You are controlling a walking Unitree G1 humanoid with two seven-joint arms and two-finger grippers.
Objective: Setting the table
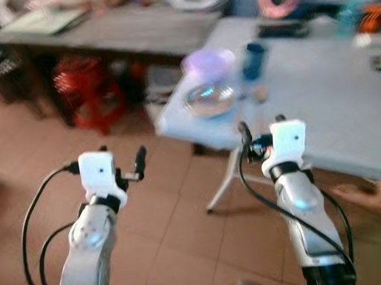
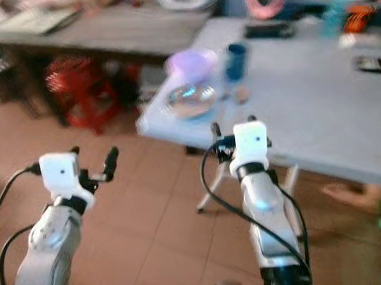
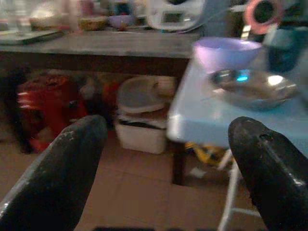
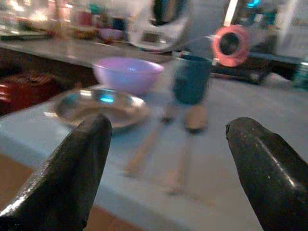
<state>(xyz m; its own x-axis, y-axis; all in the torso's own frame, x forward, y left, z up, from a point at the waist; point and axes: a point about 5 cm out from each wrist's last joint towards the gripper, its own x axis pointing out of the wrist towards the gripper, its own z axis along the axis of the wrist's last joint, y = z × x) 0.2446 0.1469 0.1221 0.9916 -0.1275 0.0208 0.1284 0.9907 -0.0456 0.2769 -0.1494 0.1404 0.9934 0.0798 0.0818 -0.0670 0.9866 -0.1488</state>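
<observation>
Table (image 1: 323,103), pale blue (blurred), holds what seems a steel dish (image 4: 103,107); both claws gape.

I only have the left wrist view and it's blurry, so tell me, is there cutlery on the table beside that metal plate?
Observer: Yes. The right wrist view shows two wooden-handled utensils lying beside the metal plate, in front of the blue cup.
Operator: Where is the right gripper?
Observer: The right gripper is at the near edge of the light blue table, fingers open, holding nothing.
Operator: Anyone nearby?
Observer: A person's bare foot shows on the floor under the table, to the robot's right.
</observation>
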